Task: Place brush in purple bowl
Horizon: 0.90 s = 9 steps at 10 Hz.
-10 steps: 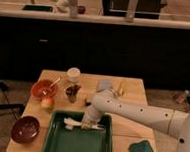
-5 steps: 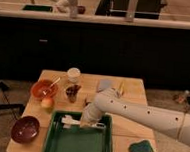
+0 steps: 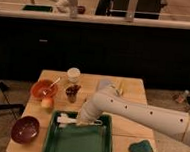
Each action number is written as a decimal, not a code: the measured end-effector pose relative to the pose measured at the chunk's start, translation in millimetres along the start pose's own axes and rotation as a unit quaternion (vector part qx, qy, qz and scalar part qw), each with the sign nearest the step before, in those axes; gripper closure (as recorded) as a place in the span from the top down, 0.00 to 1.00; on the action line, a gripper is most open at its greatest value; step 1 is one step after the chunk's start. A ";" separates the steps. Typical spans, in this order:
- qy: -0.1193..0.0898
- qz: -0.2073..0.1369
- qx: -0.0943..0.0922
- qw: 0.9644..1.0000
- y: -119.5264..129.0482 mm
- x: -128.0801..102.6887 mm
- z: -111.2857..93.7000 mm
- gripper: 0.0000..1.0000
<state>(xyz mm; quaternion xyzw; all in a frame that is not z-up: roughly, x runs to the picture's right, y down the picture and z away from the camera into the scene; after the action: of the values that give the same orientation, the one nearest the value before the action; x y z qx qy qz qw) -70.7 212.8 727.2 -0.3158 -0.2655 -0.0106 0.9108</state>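
The white brush (image 3: 65,120) is held up over the far end of the green tray (image 3: 77,144), with its wider head to the left. My gripper (image 3: 82,121) is shut on the brush's handle end, on the right side of it, and the white arm hides the contact. The dark purple bowl (image 3: 25,129) sits on the table's front left corner, left of the tray and well left of the gripper.
An orange bowl (image 3: 43,90) holding a spoon stands at the left. A small fruit (image 3: 47,103) lies in front of it. A white cup (image 3: 74,74) and a dark object (image 3: 73,92) are further back. A green sponge (image 3: 141,149) lies front right.
The arm has risen over the tray's far end. The brush looks a little further left than before.
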 end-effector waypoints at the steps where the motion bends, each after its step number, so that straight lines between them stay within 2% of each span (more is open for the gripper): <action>1: -0.003 -0.019 0.003 1.000 -1.9 -16.8 -5.7 0.00; 3: -0.006 -0.059 0.003 0.998 -3.4 -50.7 -10.2 0.00; 5: -0.013 -0.098 -0.002 0.995 -2.2 -85.2 -8.0 0.00; 7: -0.030 -0.140 -0.012 0.990 1.1 -116.9 -6.5 0.00; 8: -0.046 -0.165 -0.022 0.985 5.1 -134.2 -4.9 0.00; 9: -0.054 -0.178 -0.026 0.982 7.0 -142.9 -4.8 0.00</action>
<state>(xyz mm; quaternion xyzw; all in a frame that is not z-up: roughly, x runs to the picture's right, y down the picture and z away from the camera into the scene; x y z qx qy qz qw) -189.8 194.4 650.0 -0.2870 -0.3662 -0.1625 0.8702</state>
